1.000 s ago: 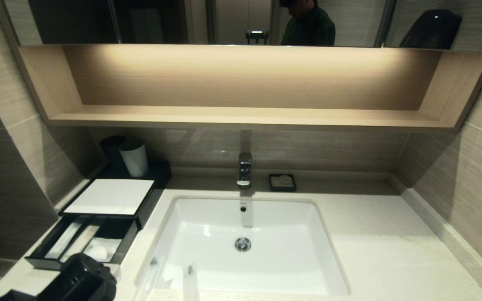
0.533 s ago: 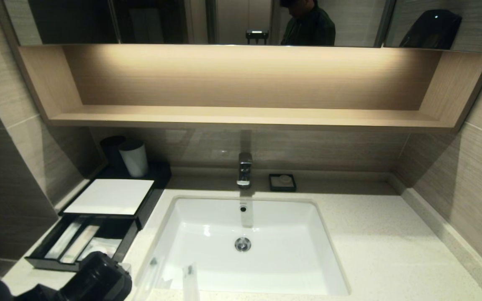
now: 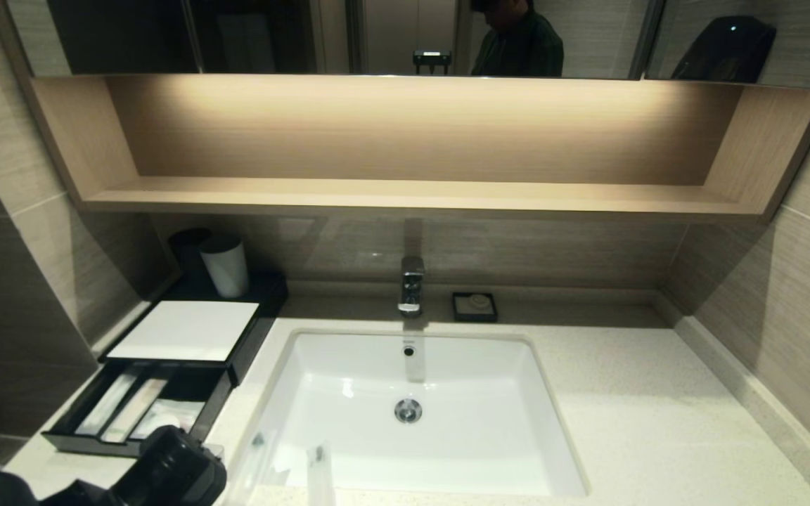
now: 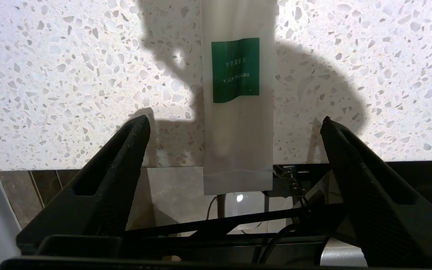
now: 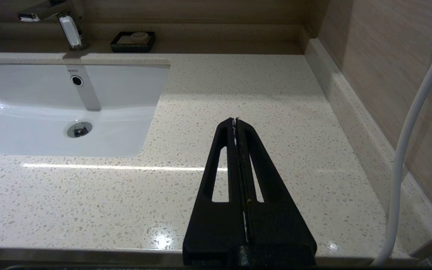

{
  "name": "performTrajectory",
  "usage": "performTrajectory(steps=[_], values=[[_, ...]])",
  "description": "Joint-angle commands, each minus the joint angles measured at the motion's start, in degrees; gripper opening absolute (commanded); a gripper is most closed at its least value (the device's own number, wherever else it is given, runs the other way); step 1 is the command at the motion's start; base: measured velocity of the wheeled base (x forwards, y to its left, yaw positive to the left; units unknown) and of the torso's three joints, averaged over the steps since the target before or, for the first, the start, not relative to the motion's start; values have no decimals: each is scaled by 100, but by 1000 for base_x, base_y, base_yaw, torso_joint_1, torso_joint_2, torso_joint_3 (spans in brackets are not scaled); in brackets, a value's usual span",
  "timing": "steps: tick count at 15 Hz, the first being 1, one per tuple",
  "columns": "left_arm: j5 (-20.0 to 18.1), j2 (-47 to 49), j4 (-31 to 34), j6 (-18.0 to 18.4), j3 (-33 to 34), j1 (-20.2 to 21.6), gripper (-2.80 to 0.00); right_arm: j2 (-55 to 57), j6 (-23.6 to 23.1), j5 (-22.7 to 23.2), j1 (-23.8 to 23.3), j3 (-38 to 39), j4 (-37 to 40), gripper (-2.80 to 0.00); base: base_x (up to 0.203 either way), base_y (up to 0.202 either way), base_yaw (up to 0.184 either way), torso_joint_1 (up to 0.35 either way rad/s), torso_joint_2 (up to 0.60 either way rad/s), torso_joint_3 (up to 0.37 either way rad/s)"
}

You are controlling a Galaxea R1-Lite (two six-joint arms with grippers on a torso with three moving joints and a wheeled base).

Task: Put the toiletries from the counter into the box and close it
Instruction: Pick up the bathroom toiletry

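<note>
Reaching: left gripper (image 4: 234, 123) stood wide open, holding nothing, around a long packet (image 4: 237, 112).
Tip: it should squeeze the packet's middle.
Resting: right gripper (image 5: 235, 120) was shut.

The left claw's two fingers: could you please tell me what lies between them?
In the left wrist view, a long pale packet with a green label lies on the counter between them, untouched.

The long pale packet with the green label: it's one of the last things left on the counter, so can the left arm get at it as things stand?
Probably yes. The left gripper stands open astride the long pale packet with the green label, which lies flat on the speckled stone counter, its near end overhanging the edge; nothing lies between.
</note>
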Motion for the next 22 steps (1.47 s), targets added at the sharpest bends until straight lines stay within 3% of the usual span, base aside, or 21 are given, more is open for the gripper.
performTrajectory(steps=[1,22], values=[[9,15,-4,-14,2,-1,0,0,-1,0,1,1,0,-280,0,0,0,0,0,0],[9,121,-100,-14,2,-1,0,0,-1,0,6,1,0,-280,0,0,0,0,0,0]])
